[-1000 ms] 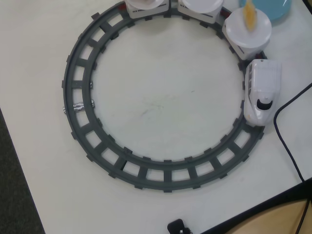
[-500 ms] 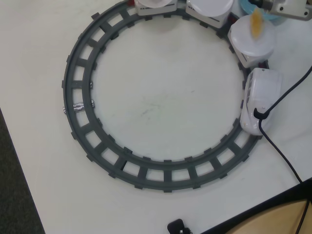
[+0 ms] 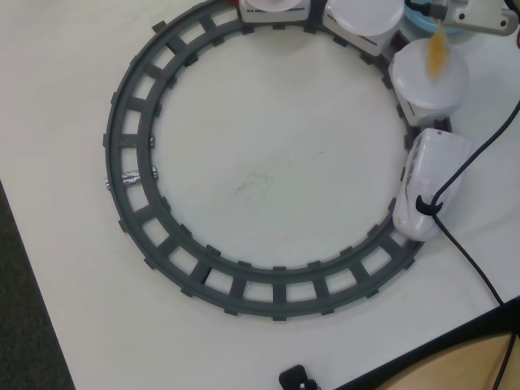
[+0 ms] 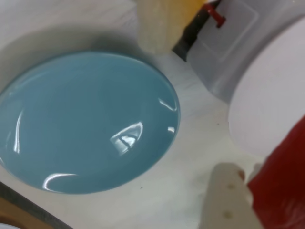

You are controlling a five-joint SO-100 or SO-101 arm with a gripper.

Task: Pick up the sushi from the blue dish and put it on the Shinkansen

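The blue dish (image 4: 88, 121) lies bare in the wrist view. In the overhead view only a sliver of it (image 3: 417, 19) shows at the top edge. My gripper (image 3: 443, 20) reaches in from the top right. A blurred orange sushi piece (image 3: 437, 53) hangs from it over a round white plate (image 3: 429, 85). That plate rides on the car behind the white Shinkansen (image 3: 426, 183). In the wrist view my gripper (image 4: 248, 179) shows one white finger (image 4: 226, 200) pressed against a reddish piece (image 4: 281, 191), which is not the sushi. The other jaw is hidden.
The dark grey circular track (image 3: 130, 187) fills the table. More plate-topped cars (image 3: 366, 20) stand along its top. A black cable (image 3: 467, 244) crosses the train's nose. A cream and yellow piece (image 4: 162, 24) shows at the wrist view's top, beside a black coupler (image 4: 190, 36).
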